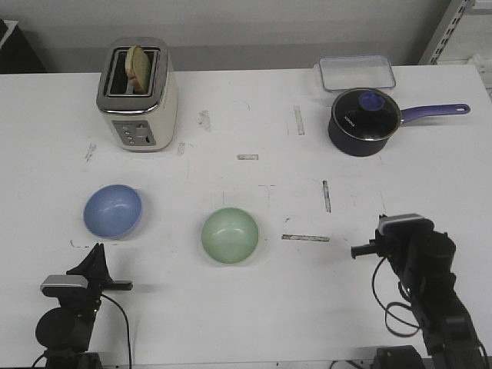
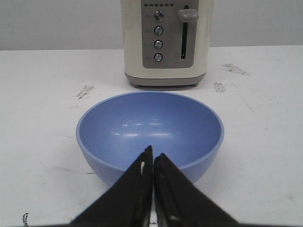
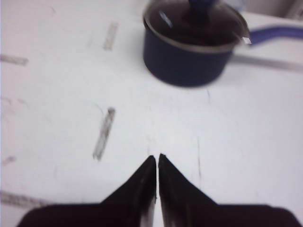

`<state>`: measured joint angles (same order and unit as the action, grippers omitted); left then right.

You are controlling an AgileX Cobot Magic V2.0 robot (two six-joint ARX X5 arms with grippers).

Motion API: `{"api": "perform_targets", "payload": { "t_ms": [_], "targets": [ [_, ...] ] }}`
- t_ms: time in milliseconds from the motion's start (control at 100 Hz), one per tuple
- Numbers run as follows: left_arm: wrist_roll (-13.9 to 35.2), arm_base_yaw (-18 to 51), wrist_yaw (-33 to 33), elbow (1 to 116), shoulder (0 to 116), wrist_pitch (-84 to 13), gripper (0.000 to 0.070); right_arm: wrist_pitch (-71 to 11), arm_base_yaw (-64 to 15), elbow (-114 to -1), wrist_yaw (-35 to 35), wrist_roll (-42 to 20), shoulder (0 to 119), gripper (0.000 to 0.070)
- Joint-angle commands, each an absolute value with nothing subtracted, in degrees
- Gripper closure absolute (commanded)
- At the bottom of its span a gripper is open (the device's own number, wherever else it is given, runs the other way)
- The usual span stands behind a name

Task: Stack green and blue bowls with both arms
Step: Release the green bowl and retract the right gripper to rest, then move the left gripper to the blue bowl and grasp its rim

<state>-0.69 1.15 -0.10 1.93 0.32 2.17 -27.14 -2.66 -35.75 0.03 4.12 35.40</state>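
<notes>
The pale blue bowl (image 1: 112, 211) sits upright on the white table at the left; it fills the left wrist view (image 2: 149, 127). The mint green bowl (image 1: 230, 234) sits upright near the table's middle, apart from the blue one. My left gripper (image 1: 97, 252) is shut and empty, just in front of the blue bowl's near rim; in the left wrist view (image 2: 153, 152) its tips point at that rim. My right gripper (image 1: 381, 224) is shut and empty at the right, well to the right of the green bowl; in the right wrist view (image 3: 156, 158) it hangs over bare table.
A cream toaster (image 1: 137, 94) with toast stands at the back left, behind the blue bowl (image 2: 166, 42). A dark navy saucepan (image 1: 365, 121) with a purple handle and a clear lidded box (image 1: 357, 72) sit at the back right. The saucepan shows in the right wrist view (image 3: 189, 47).
</notes>
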Motion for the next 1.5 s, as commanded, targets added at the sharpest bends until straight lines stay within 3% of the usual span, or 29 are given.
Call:
{"api": "perform_targets", "payload": {
  "t_ms": [0, 150, 340, 550, 710, 770, 860, 1020, 1180, 1270, 1490],
  "targets": [
    [-0.34, 1.10, -0.21, 0.78, 0.25, 2.87, 0.0698, -25.71, -2.66, -33.87, -0.01, 2.13, 30.61, 0.0700],
    [3.03, 1.10, -0.21, 1.06, 0.25, 5.41, 0.0699, -25.74, -2.66, -29.58, 0.01, 1.28, 21.26, 0.0700],
    [2.94, 1.10, -0.80, 8.86, 0.91, 9.78, 0.0699, -25.67, -2.66, -28.01, 0.03, 1.26, 16.84, 0.0700],
    [-4.21, 0.99, -2.76, 32.10, 13.28, 0.93, 0.0699, -25.65, -2.68, -28.01, 0.03, 1.26, 16.97, 0.0700],
    [-5.61, 0.71, -8.73, 49.25, 28.51, -9.89, 0.0678, -25.69, -3.05, -28.01, 0.01, 1.26, 16.95, 0.0700],
    [-5.54, 0.12, -10.15, 53.69, 33.74, -14.35, 0.0622, -25.71, -3.16, -28.01, 0.01, 1.26, 16.95, 0.0700],
    [-5.10, -1.52, -10.26, 57.78, 40.97, -19.68, 0.0479, -25.71, -3.38, -28.01, 0.01, 1.26, 16.97, 0.0700],
    [-4.80, -4.38, -10.20, 58.57, 50.89, -25.06, 0.0283, -25.71, -4.08, -28.01, 0.03, 1.28, 16.97, 0.0700],
    [-4.10, -6.20, -10.07, 58.57, 61.82, -31.20, 0.0274, -25.71, -4.89, -28.01, 0.03, 1.30, 16.97, 0.0700],
    [-1.41, -7.42, -9.63, 58.57, 68.20, -31.97, 0.0208, -25.71, -5.28, -28.01, 0.03, 1.32, 16.97, 0.0700],
    [1.98, -8.40, -1.23, 58.57, 80.66, -29.82, 0.0206, -25.71, -5.72, -28.01, 0.01, 1.32, 16.97, 0.0700]
  ]
}}
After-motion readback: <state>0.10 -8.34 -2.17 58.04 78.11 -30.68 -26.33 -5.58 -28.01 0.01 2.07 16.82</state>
